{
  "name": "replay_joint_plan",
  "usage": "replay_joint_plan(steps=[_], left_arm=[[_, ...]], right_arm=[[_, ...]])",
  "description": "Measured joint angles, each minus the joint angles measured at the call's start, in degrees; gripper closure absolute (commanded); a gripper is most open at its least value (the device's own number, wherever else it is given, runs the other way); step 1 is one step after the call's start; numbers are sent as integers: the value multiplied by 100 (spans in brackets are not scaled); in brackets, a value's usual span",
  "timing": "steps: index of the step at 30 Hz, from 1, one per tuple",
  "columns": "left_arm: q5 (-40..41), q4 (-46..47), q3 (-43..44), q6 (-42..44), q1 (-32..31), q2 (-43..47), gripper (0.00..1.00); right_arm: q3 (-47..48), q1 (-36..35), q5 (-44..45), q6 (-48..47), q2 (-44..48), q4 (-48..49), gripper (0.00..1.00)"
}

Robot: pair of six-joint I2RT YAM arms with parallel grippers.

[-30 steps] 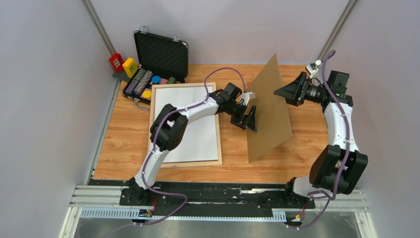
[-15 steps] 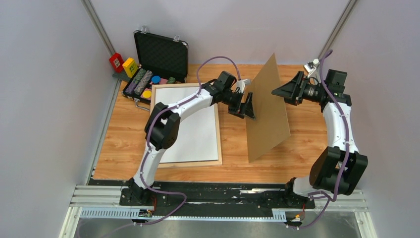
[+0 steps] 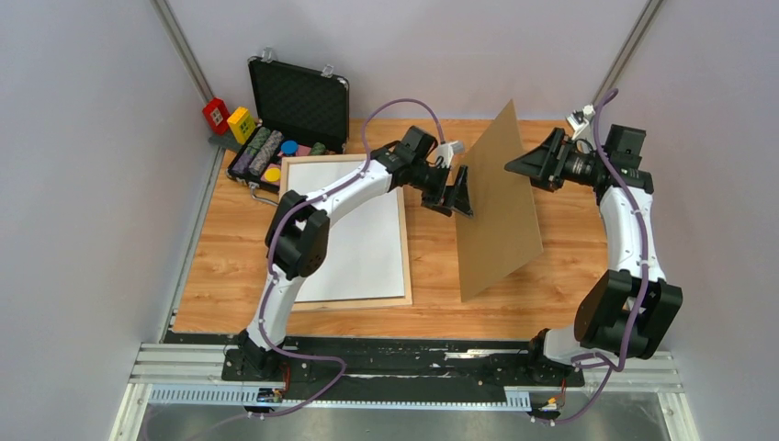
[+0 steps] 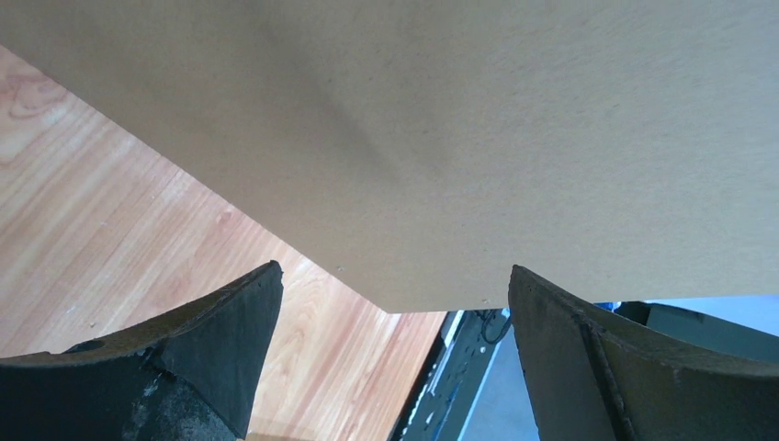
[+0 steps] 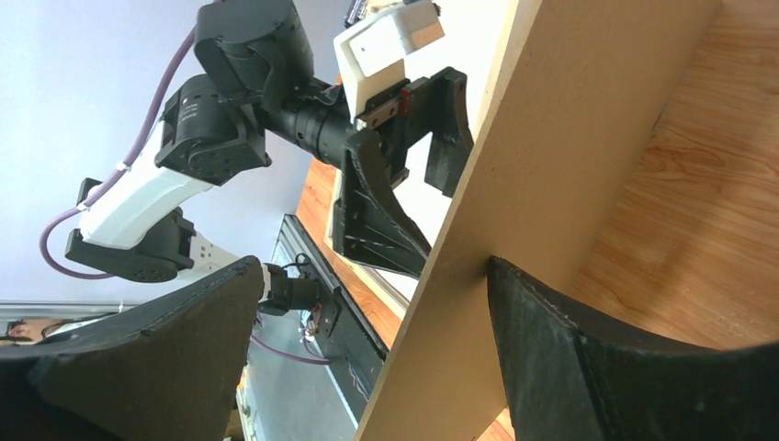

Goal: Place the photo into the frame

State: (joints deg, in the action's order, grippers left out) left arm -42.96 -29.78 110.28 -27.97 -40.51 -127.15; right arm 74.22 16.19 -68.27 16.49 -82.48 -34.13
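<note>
On the wooden table [image 3: 570, 276], centre-right, the backing board [image 3: 501, 216] stands on edge between the right gripper [image 3: 513, 169]'s spread fingers. The left gripper [image 3: 462, 196], also spread, should steady its tilt toward the frame [image 3: 408, 257].

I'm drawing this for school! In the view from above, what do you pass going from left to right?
Red block → yellow block → picture frame → left tool → brown board → right tool. I skipped the black case because it overlaps the frame.
</note>
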Motion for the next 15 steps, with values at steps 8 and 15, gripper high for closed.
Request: replay_joint_plan(steps=[8, 15], left_arm=[[-144, 273, 286, -601, 87, 179, 0], [-177, 890, 564, -1694, 129, 184, 0]], right_arm=[[136, -28, 33, 39, 2, 0, 12], [140, -280, 83, 37, 48, 2, 12]])
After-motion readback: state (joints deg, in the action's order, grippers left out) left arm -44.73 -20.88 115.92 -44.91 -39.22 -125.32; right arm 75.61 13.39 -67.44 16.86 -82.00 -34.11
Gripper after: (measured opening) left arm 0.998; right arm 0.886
